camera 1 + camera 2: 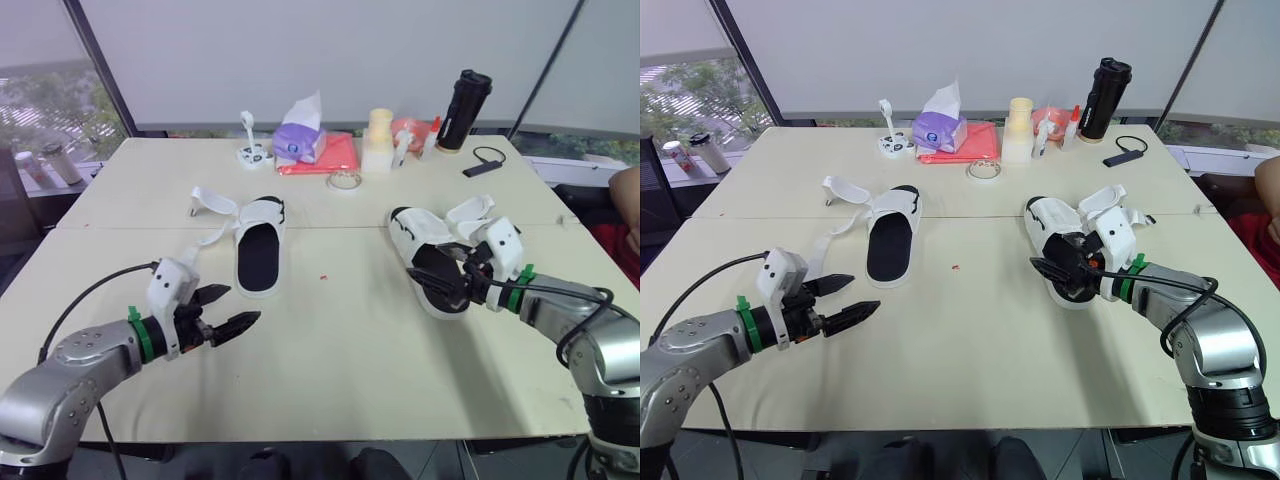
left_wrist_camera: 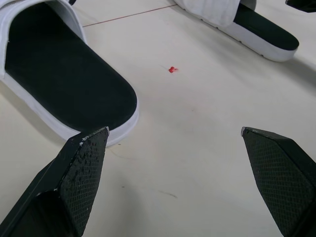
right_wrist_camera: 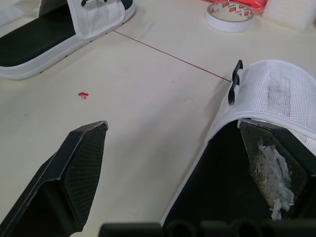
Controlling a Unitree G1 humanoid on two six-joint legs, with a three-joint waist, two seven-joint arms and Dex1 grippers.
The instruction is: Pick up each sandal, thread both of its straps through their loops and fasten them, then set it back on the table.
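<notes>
Two white sandals with black footbeds lie on the cream table (image 1: 330,350). The left sandal (image 1: 258,250) has its loose straps (image 1: 212,202) spread out to its left. The right sandal (image 1: 425,245) has its straps (image 1: 478,215) folded open to its right. My left gripper (image 1: 243,303) hovers open above bare table, just in front of the left sandal's heel (image 2: 64,74). My right gripper (image 3: 172,124) is open above the right sandal's heel end, one finger (image 3: 79,168) over the table and the other finger (image 3: 276,148) over the footbed. Neither gripper holds anything.
Along the table's far side stand a purple tissue pack (image 1: 298,140), a red folder (image 1: 335,155), a tape roll (image 1: 343,181), a cream bottle (image 1: 377,140), a black flask (image 1: 464,108) and a small black device (image 1: 485,166). A person's arm (image 1: 628,200) shows at the right edge.
</notes>
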